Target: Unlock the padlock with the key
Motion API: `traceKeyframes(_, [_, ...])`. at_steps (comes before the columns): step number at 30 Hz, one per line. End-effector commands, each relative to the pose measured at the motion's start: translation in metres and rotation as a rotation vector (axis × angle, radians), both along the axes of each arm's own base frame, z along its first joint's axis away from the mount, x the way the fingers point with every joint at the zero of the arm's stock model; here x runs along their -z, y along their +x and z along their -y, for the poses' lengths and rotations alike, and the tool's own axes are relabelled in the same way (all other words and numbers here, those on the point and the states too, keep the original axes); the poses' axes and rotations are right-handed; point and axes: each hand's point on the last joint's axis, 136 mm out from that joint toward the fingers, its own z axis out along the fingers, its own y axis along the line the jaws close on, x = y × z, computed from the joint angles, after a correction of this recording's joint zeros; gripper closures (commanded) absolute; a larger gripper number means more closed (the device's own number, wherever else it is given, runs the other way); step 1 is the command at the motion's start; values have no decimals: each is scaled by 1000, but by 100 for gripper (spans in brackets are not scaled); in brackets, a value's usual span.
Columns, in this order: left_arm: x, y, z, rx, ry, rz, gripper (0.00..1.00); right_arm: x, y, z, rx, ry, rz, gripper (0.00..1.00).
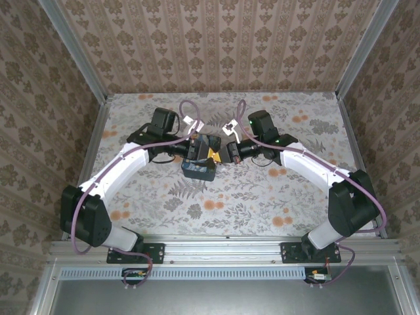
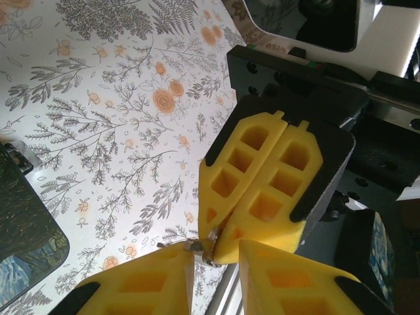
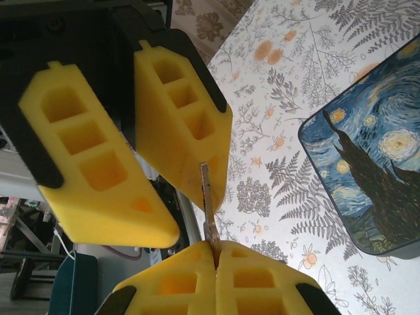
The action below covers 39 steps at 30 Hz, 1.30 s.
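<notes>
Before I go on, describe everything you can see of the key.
The key is a thin, flat strip of dull grey metal. One end is pinched, hidden, in the shut right gripper. The bare shaft sticks out into the open left gripper, its tip against or near one finger; contact is unclear. It is held off the table, apart from the padlock.

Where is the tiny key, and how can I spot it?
Look at the middle of the flowery table, next to the dark-blue painted padlock. The key pokes out of the shut right gripper. It's the only thin grey metal sliver there, far smaller than the chunky padlock.
</notes>
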Motion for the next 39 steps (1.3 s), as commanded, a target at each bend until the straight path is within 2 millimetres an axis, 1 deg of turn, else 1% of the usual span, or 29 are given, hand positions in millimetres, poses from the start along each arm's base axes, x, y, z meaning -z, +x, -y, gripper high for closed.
traceKeyframes(1, [-11,0,4,35,-25,28,76,-15,-8,-4,-45,27,27,100])
traceKeyframes(5, [-9,0,3,33,-19,31,76,-13,-12,-5,-61,26,21,100])
traceKeyframes(7, [-10,0,4,38,-24,32,78,-12,-15,-5,-68,22,20,100])
traceKeyframes(11, [-11,-2,5,50,-33,35,88,-9,-15,-5,-70,15,12,100])
traceKeyframes(14, [-9,-4,5,56,-36,32,98,-8,-15,-5,-69,13,11,100])
traceKeyframes(15, [-9,-4,5,57,-40,29,100,-9,-15,-5,-67,14,14,100])
traceKeyframes(17, [-8,-3,6,48,-52,22,100,-10,-15,-5,-69,16,18,98])
traceKeyframes(18, [-8,-1,6,37,-55,21,100,-11,-15,-4,-68,17,23,95])
traceKeyframes(19, [-9,1,6,22,-59,26,100,-12,-16,-4,-69,19,26,89])
traceKeyframes(20, [-8,3,5,7,-61,30,100,-13,-17,-3,-67,20,29,80])
traceKeyframes(21, [-9,5,5,-11,-73,34,100,-13,-18,0,-63,21,33,68])
traceKeyframes(22, [-11,8,5,-21,-90,37,100,-13,-21,3,-57,24,38,59])
traceKeyframes(23, [-11,9,5,-28,-101,35,100,-12,-22,6,-46,28,44,55])
traceKeyframes(25, [-14,9,9,-26,-132,29,100,-17,-21,15,-2,39,67,51])
traceKeyframes(27, [-17,7,12,-14,-161,22,100,-23,-14,21,48,44,93,50])
traceKeyframes(28, [-18,6,15,-6,-174,19,100,-32,-12,24,77,48,126,50])
traceKeyframes(32, [-18,6,20,11,-194,8,100,-48,4,25,153,82,181,51])
traceKeyframes(34, [-21,7,22,10,-208,9,100,-50,9,23,164,106,177,53])
traceKeyframes(39, [-30,7,26,16,-259,7,100,-43,22,23,218,118,165,57])
